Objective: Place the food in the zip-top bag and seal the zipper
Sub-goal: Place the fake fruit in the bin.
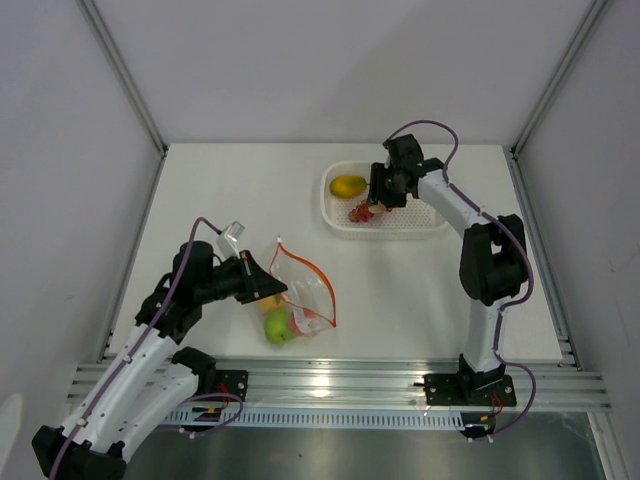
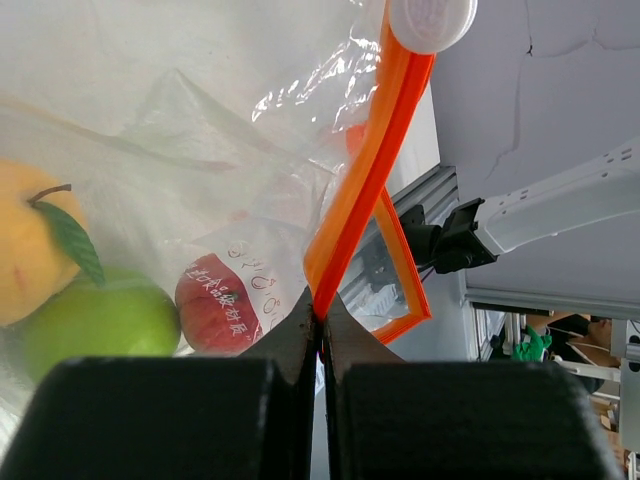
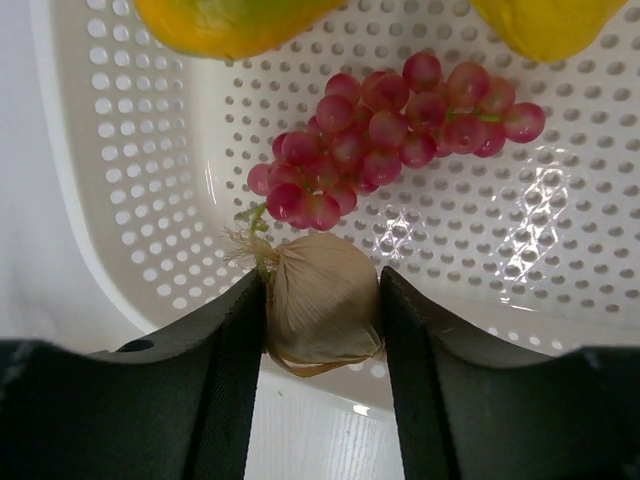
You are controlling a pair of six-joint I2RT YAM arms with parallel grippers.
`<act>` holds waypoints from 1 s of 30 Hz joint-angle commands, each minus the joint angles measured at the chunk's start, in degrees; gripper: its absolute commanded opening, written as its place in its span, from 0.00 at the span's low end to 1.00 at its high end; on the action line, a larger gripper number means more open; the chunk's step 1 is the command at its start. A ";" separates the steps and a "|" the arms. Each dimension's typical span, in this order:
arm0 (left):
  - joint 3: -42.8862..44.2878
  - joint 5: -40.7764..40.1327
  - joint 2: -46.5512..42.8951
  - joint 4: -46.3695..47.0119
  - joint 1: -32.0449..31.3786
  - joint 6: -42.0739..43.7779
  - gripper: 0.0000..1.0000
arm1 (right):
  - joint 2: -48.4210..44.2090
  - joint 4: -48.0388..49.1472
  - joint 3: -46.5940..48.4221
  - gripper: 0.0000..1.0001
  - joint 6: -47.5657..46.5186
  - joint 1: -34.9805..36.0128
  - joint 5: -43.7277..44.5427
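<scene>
The clear zip-top bag point(image 1: 303, 293) lies at the near left, mouth open, with its orange zipper strip point(image 1: 312, 268) forming a loop. My left gripper point(image 1: 272, 291) is shut on the zipper strip point(image 2: 352, 215), pinching it at the fingertips point(image 2: 320, 316). Inside the bag are a green apple point(image 2: 95, 325), an orange-yellow peach point(image 2: 25, 250) and a red printed piece point(image 2: 218, 303). My right gripper point(image 1: 383, 203) is over the white basket point(image 1: 432, 222), half open around a beige garlic-like bulb point(image 3: 322, 300). A dark red grape bunch point(image 3: 390, 125), a mango point(image 3: 230, 18) and a yellow piece point(image 3: 545, 22) lie in the basket point(image 3: 120, 200).
A white round tab point(image 2: 432, 20) sits at the far end of the zipper strip. An aluminium rail point(image 1: 340, 380) runs along the near table edge. Grey walls with metal posts enclose the table on three sides.
</scene>
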 commanded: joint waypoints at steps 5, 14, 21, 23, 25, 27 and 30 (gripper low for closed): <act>-0.35 0.79 -0.54 0.42 0.57 0.76 0.00 | 2.39 1.38 -1.12 0.62 0.44 -0.65 -3.73; -0.70 0.71 -0.27 0.51 0.66 0.94 0.01 | 1.95 3.58 -3.67 0.29 0.70 -1.18 -4.88; -1.23 0.79 -0.10 0.95 0.66 0.85 0.01 | 0.81 3.32 -5.16 0.19 0.53 -1.53 -3.04; -1.32 0.97 -0.01 0.95 0.66 0.85 0.01 | 0.11 3.67 -5.96 0.20 0.53 -1.53 -2.68; -1.41 0.97 -0.01 0.95 0.66 0.85 0.01 | -0.07 3.50 -6.31 0.33 0.44 -1.88 -2.68; -1.41 0.97 -0.18 0.95 0.66 0.85 0.01 | 0.11 2.97 -6.40 0.50 0.18 -1.97 -2.94; -1.58 0.97 -0.27 1.04 0.66 0.85 0.01 | 0.20 2.70 -6.84 0.54 0.09 -2.23 -2.94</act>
